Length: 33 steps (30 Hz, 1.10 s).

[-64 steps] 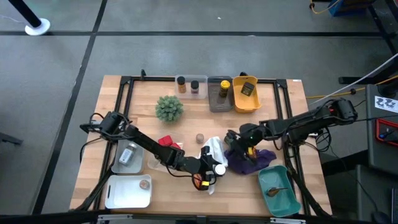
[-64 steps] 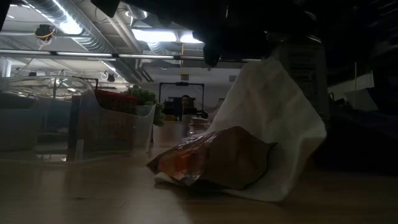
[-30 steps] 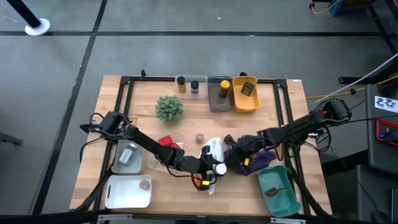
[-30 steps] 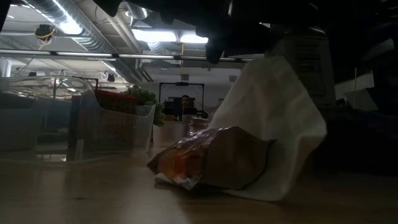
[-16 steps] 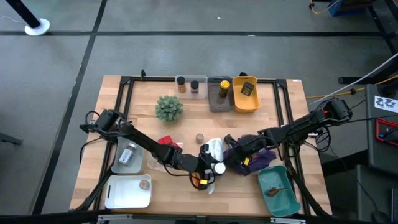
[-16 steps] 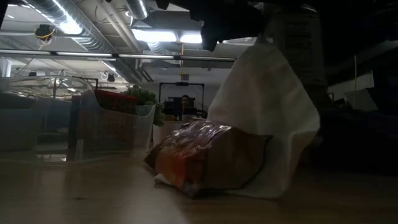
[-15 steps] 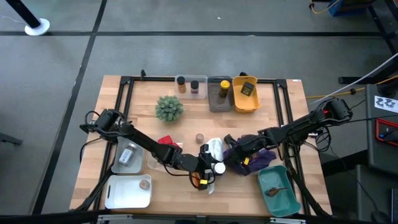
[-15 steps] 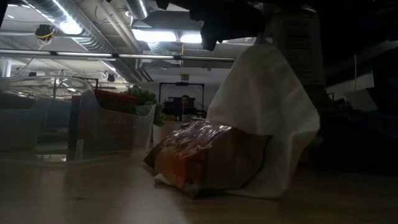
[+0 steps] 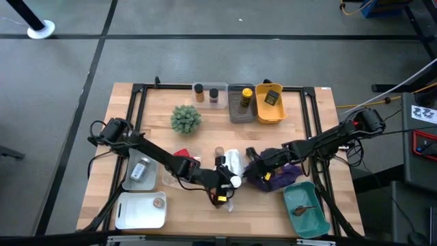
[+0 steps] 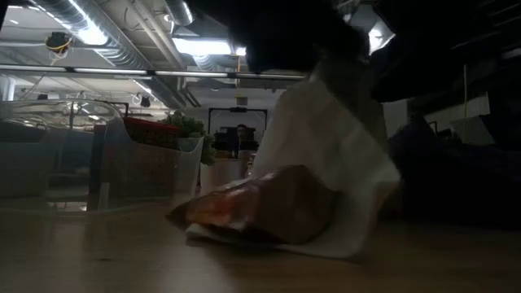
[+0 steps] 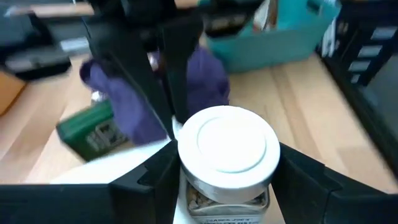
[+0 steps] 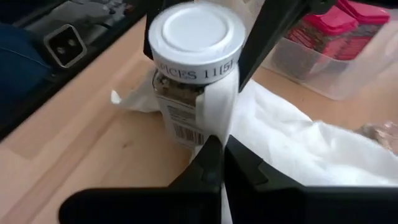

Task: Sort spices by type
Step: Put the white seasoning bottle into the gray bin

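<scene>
On white cloth [image 12: 298, 146] | left end effector [image 11: 225, 163] clamps white-capped jar [image 11: 227, 152] | right end effector [image 12: 219, 163] closed, pinching the cloth.

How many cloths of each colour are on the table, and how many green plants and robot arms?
white cloth: 1
purple cloth: 1
green plant: 1
robot arms: 2, the left arm and the right arm
Total: 5

— What do I get from above and from the table edge?

— Overhead I look straight down; low I look level, close. Both wrists face the white-capped jar [image 11: 226, 155] from opposite sides.
</scene>
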Motion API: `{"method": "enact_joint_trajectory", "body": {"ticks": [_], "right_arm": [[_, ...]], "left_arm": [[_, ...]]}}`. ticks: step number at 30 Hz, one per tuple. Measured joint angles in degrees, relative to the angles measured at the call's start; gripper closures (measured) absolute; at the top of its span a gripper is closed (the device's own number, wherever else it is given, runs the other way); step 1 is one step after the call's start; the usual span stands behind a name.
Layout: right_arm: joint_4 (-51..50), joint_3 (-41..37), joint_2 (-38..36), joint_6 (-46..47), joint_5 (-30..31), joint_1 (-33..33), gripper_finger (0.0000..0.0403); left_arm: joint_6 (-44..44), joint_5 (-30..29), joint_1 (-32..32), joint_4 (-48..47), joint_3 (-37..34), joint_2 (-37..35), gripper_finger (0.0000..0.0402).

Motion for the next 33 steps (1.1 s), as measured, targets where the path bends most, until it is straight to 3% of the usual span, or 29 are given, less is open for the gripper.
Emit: {"method": "enact_joint_trajectory", "body": {"ticks": [26,33], "right_arm": [[-0.42,-0.14,1.64,0.42,1.35,0.04,0.04],[0.19,-0.13,5.94,0.79,1.26,0.04,0.0398]], "left_arm": [[-7.43,1.01,-0.06,0.5,-0.06,4.5,0.02],[-9.55,1.92,-0.14,-1.09,-0.28,4.55,0.0164]]}}
